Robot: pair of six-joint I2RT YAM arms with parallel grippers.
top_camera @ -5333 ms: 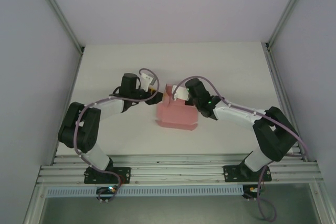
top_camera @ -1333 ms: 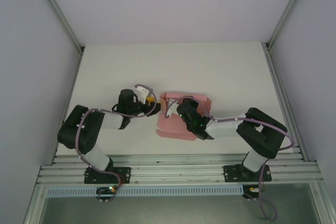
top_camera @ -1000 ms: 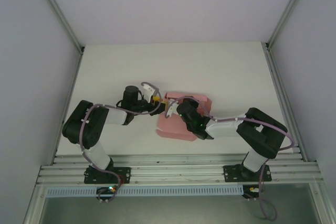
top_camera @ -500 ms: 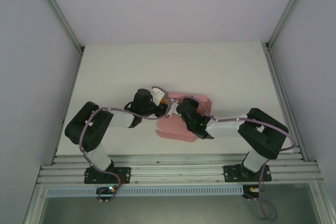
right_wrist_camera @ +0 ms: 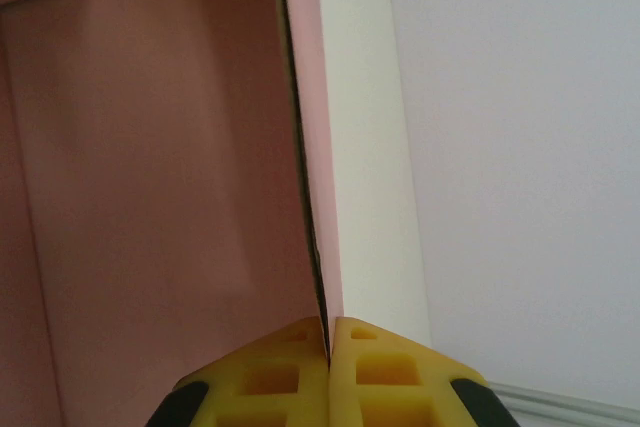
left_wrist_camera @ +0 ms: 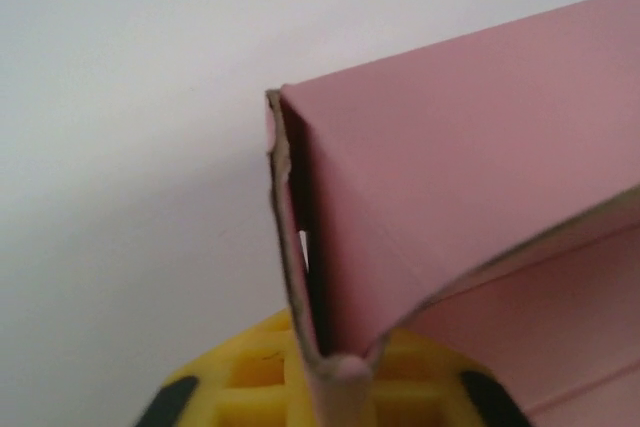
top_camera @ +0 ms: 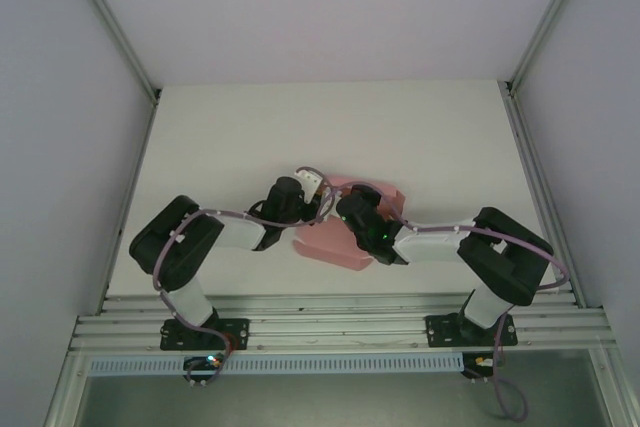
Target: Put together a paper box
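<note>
Near the middle of the table (top_camera: 420, 127) sits the paper box (top_camera: 325, 245). At its 10 o'clock corner the left gripper (left_wrist_camera: 330, 387) pinches a folded wall; the right gripper (right_wrist_camera: 328, 345), at the left one's 4 o'clock, clamps a wall edge.

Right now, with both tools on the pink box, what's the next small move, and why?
Probably slide the left tool along the doubled wall of the paper box, pressing it flat, while the right tool pinches another wall: the fold gapes open at its corner.
</note>
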